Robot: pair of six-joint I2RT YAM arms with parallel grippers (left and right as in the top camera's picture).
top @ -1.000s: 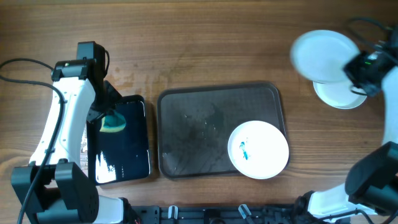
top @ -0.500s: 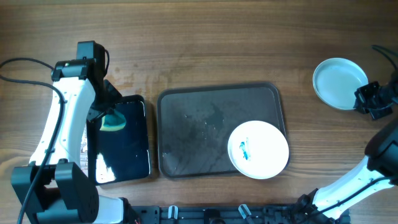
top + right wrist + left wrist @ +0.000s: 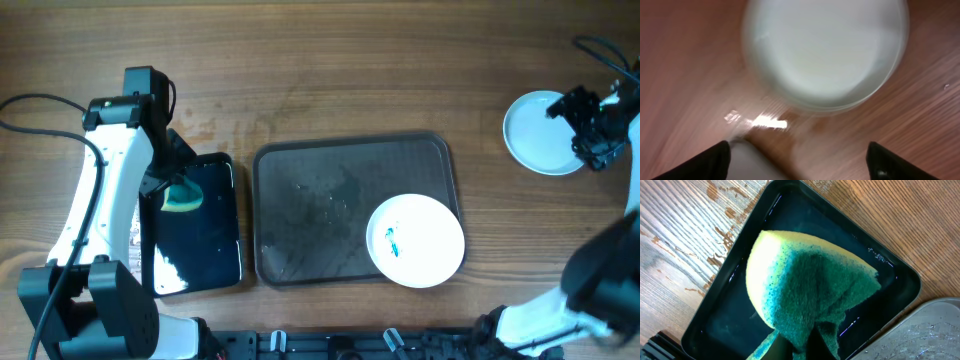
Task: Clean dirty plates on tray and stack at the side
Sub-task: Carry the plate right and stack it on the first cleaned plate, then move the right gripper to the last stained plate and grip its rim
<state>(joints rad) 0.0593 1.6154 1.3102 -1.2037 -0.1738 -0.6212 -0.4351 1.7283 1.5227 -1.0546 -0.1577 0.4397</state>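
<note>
A white plate (image 3: 415, 240) with a blue smear lies in the right front corner of the dark grey tray (image 3: 320, 170). At the far right of the table lies a pale plate (image 3: 535, 132), blurred in the right wrist view (image 3: 825, 50). My right gripper (image 3: 590, 128) hangs over that plate's right edge, open and empty (image 3: 800, 165), both fingers apart from it. My left gripper (image 3: 178, 192) is shut on a green and yellow sponge (image 3: 810, 290) above the glossy black tray (image 3: 715, 310). The fingers (image 3: 790, 350) are mostly hidden by the sponge.
The black tray (image 3: 195, 250) holds shiny liquid and lies just left of the grey tray, whose corner shows in the left wrist view (image 3: 932, 330). Bare wood table (image 3: 330, 70) lies behind both trays. A cable (image 3: 30, 105) runs at the far left.
The right gripper set the white plate it held down on the plate at the far right, let go and opened. The left arm and sponge stayed still.
</note>
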